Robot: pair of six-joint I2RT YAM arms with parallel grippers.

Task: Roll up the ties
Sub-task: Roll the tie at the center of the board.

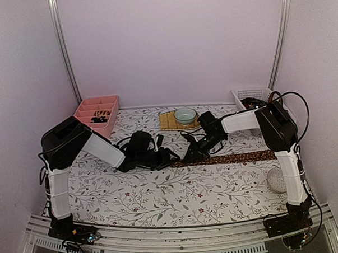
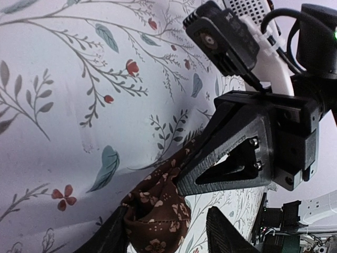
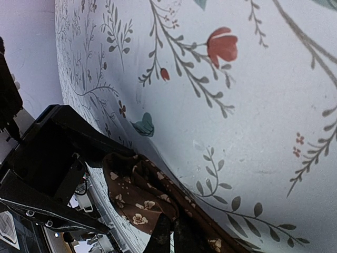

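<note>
A dark brown tie (image 1: 232, 157) with pale flowers lies stretched across the floral cloth from the middle toward the right. Its left end is bunched up (image 2: 158, 205). My right gripper (image 1: 188, 157) is shut on the tie just behind that bunch, fingers pinched together on the fabric (image 3: 176, 229). My left gripper (image 1: 169, 157) faces it from the left. In the left wrist view the bunch sits between my left gripper's (image 2: 164, 216) open fingers: it touches the left finger (image 2: 105, 237), and a gap separates it from the right finger (image 2: 226, 232).
A pink divided tray (image 1: 84, 108) with dark patterned pieces stands at the back left. A yellowish woven mat (image 1: 167, 122) bearing a pale green bowl (image 1: 185, 115) is at the back centre. A white basket (image 1: 250, 94) is at the back right, and a round pale object (image 1: 275, 179) lies by the right arm.
</note>
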